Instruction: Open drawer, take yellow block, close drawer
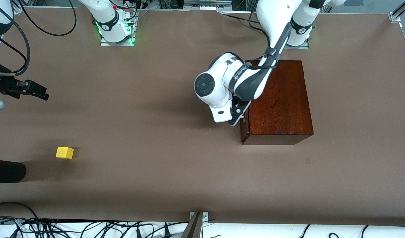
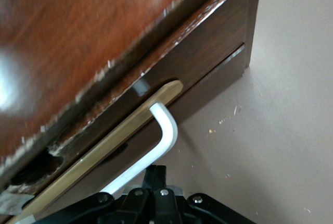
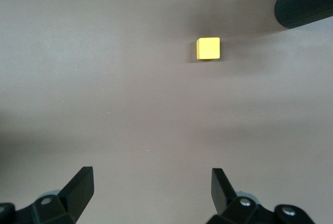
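Yellow: one yellow block (image 1: 64, 152) lies on the brown table (image 1: 149, 109), lower left of the front view. One wooden box (image 1: 277, 99), right of centre, has one drawer (image 2: 171, 104). Left gripper (image 1: 237, 118) is shut beside its white bar handle (image 2: 156, 143), seen only by the left wrist view. Right gripper (image 3: 151, 187) spreads wide, holding nothing, over the table; its wrist view shows the block.

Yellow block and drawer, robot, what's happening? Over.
Left gripper shut beside the drawer handle, drawer nearly closed. Right gripper open, waiting above the table. Yellow block out on the table. Nothing in the way.
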